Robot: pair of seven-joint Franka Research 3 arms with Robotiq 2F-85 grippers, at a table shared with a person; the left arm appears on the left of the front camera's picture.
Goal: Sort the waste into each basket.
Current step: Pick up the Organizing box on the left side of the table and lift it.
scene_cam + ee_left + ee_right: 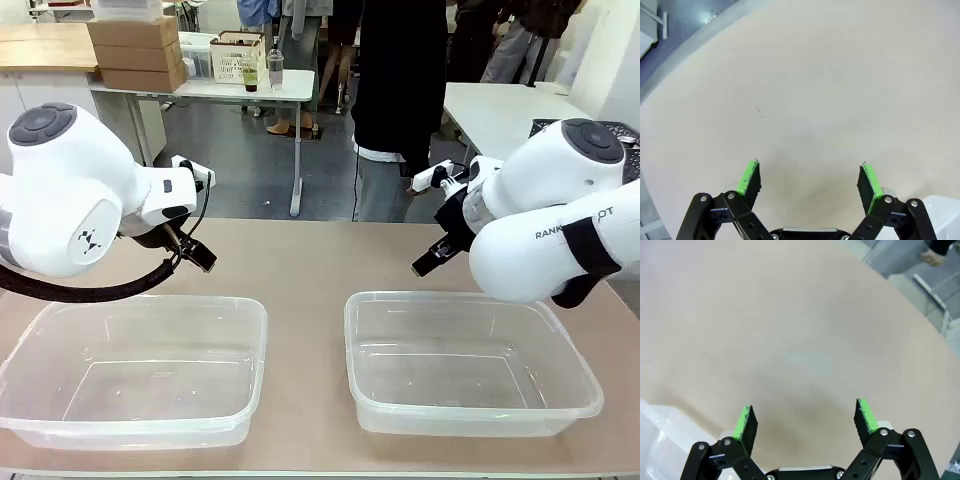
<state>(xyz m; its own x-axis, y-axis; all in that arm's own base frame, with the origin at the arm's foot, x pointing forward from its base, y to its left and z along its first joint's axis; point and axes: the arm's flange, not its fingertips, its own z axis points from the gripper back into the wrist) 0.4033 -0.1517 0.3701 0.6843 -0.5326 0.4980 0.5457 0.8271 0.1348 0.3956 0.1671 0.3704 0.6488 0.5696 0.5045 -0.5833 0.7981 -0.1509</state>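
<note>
2 see-through tubs sit side by side on the tan table (310,262), on the robot's side of it, with a bare strip of tabletop between them. The left tub (40,345) lies below and in front of the left arm, the right tub (585,375) below the right arm. Both stand upright with their rolled rims up, and the table shows through their clear floors. The left gripper (810,174) hangs above the bare table just beyond the far edge of the left tub. Its 2 fingers are spread wide, the green pads (749,177) face each other, and between them there is only tabletop. A pale corner of a tub peeks in at the lower right of the left wrist view. The right gripper (805,416) is posed the same way on the other side, above the table just past the far rim of the right tub. Its jaws are wide apart and grip nothing, and part of a clear tub shows at the lower left of the right wrist view. Across the table a person (400,90) in dark clothes stands at the far side, roughly between the 2 arms and well apart from both tubs.
</note>
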